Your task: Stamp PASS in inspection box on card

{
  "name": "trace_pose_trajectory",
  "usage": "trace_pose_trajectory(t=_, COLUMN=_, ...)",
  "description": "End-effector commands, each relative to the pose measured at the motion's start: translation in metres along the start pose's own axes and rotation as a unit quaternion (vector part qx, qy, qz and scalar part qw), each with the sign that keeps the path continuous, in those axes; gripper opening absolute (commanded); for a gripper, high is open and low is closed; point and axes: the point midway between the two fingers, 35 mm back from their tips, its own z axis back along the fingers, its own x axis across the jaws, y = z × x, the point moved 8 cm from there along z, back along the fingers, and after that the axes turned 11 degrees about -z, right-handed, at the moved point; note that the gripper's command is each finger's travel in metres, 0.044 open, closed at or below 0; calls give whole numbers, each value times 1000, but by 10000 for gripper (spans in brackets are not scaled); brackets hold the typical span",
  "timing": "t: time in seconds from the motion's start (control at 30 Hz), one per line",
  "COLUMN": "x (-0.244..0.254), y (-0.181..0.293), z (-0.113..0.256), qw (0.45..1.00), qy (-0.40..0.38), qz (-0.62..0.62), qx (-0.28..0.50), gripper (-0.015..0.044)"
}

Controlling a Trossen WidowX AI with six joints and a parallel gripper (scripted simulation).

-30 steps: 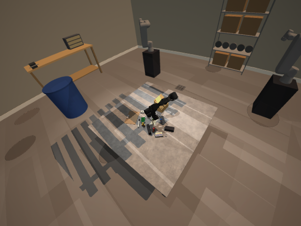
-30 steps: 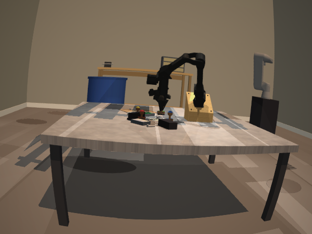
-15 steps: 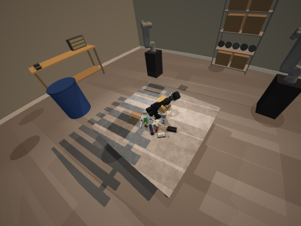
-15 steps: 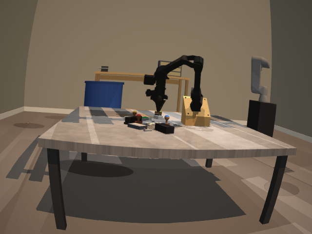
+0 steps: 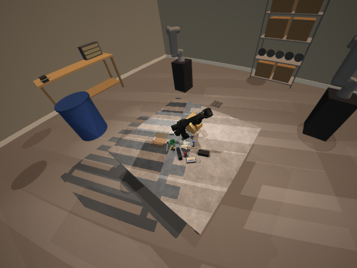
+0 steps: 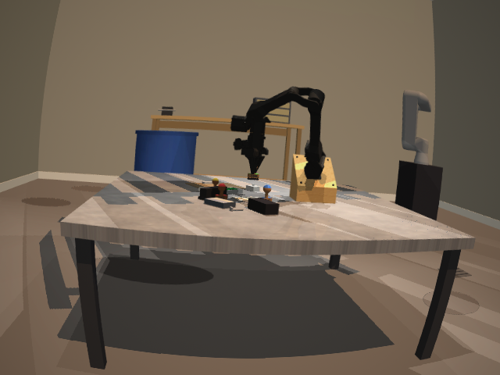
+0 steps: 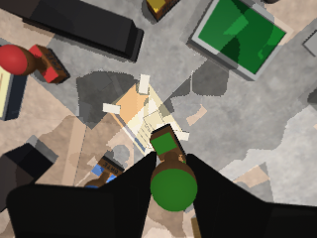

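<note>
My gripper (image 6: pixel 253 172) (image 7: pixel 171 158) is shut on the green-topped stamp (image 6: pixel 253 176) (image 7: pixel 173 189) by its brown neck. The stamp is upright, raised above the table in the exterior view. In the wrist view its brown block overlaps the near part of the card. The cream card (image 5: pixel 185 144) (image 7: pixel 134 105) lies flat, held by white tabs. Faint outlines and lines show on it beyond the stamp block; I cannot tell whether there is a print, and part of the card is hidden. The green ink pad (image 5: pixel 172 142) (image 7: pixel 240 37) lies open in its grey tray, away from the stamp.
A red stamp (image 6: pixel 221 190) (image 7: pixel 14 59), a blue stamp (image 5: pixel 193 143) (image 6: pixel 266 192) and a yellow stamp (image 5: pixel 172 147) (image 7: pixel 157 6) stand around the card. Black blocks (image 5: pixel 203 153) (image 7: pixel 74 27) and a wooden angled stand (image 6: pixel 312 194) are also on the table.
</note>
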Motion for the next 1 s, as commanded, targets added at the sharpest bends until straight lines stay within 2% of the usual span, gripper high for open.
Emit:
trace_pose_trajectory(t=0.0, x=-20, y=-11, z=1, qw=1000, qy=5, qz=-1, qx=-1, gripper=0)
trace_pose_trajectory(t=0.43, x=-93, y=-32, z=0, qw=1000, qy=3, qz=2, qx=1, gripper=0)
trace_pose_trajectory(t=0.97, x=-94, y=-34, z=-19, qw=1000, qy=4, qz=1, qx=1, gripper=0)
